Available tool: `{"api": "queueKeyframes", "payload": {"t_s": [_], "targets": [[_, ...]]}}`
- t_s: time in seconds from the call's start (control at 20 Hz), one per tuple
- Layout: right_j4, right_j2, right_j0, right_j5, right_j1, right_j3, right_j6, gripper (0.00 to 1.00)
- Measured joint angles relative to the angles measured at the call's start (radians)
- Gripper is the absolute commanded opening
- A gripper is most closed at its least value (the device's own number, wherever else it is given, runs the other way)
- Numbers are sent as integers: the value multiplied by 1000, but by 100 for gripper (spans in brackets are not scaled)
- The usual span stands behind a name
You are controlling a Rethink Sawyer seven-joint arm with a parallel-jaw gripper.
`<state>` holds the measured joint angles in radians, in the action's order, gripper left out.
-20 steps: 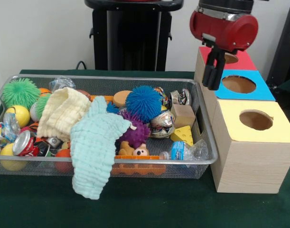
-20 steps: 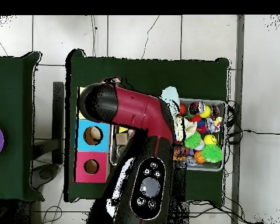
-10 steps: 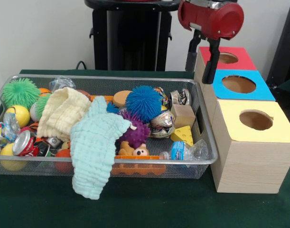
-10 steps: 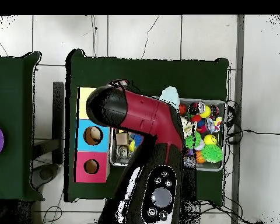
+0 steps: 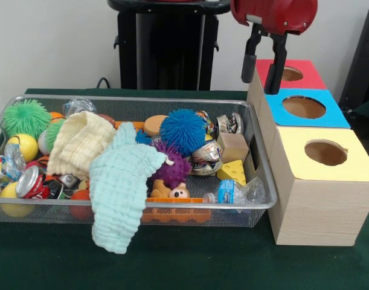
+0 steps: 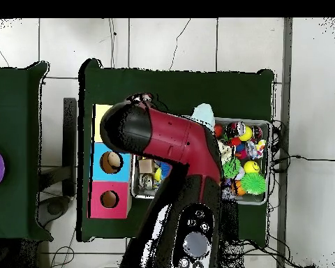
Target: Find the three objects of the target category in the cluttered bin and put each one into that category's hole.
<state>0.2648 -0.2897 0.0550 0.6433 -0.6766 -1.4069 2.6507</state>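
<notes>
Two black fingers [image 5: 277,63] hang spread and empty on the gripper [image 5: 262,77], high over the bin's right end.
Wire bin [image 5: 259,181] sits at its eight o'clock, blue spiky ball [image 5: 182,132] inside among clutter.

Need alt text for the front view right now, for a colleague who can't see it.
The gripper hangs open and empty above the bin's right end, beside the yellow-topped box. The mesh bin is crammed with spiky balls, cans and two cloths; blue-topped and red-topped boxes stand alongside.
</notes>
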Motion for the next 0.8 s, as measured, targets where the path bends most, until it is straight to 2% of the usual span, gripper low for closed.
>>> {"api": "queueKeyframes", "payload": {"t_s": [0.45,0.8], "targets": [[-89,4,-5,2,0,-1,0,100],[-174,11,-40,2,-1,-11,0,100]]}}
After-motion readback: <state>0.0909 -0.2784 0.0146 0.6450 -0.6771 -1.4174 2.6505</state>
